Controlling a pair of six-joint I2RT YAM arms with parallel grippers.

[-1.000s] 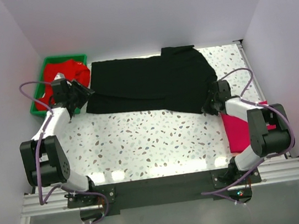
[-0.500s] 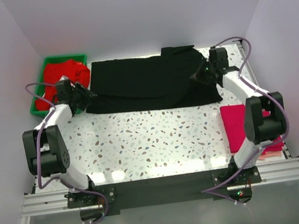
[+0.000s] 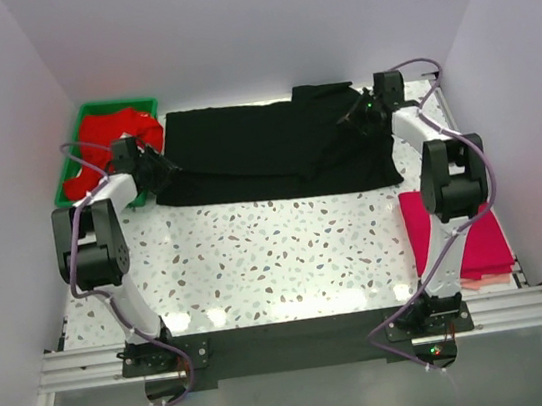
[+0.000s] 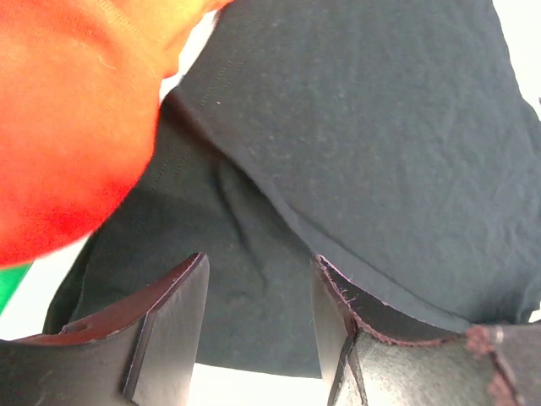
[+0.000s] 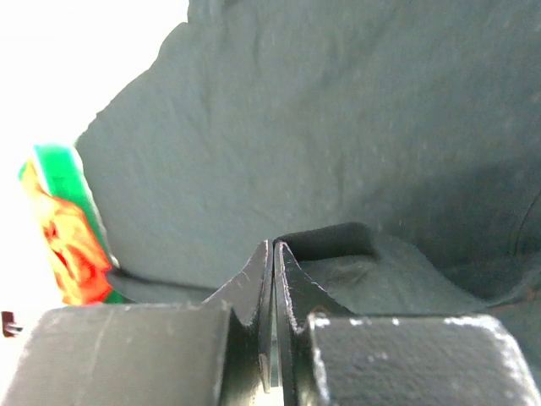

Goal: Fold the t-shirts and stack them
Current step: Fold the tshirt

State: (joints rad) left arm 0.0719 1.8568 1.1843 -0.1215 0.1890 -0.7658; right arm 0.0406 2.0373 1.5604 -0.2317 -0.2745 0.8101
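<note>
The black t-shirt (image 3: 263, 148) lies spread across the back of the table. My left gripper (image 3: 153, 166) is open at its left edge. In the left wrist view the open left gripper (image 4: 258, 262) hovers over the black t-shirt (image 4: 372, 127). My right gripper (image 3: 358, 117) is over the shirt's right part. In the right wrist view the right gripper (image 5: 273, 245) is shut, with a raised fold of the black t-shirt (image 5: 330, 241) at its tips. A magenta-pink t-shirt (image 3: 462, 232) lies folded at the right. Red t-shirts (image 3: 110, 135) lie in the tray.
The green plastic tray (image 3: 71, 160) stands at the back left, close to my left gripper. White walls close the table in at the back and both sides. Both arms reach along the table's sides to the back.
My right gripper has moved from the shirt's front right corner to its back right, and the shirt's right part now lies folded back. My left gripper has moved lower.
</note>
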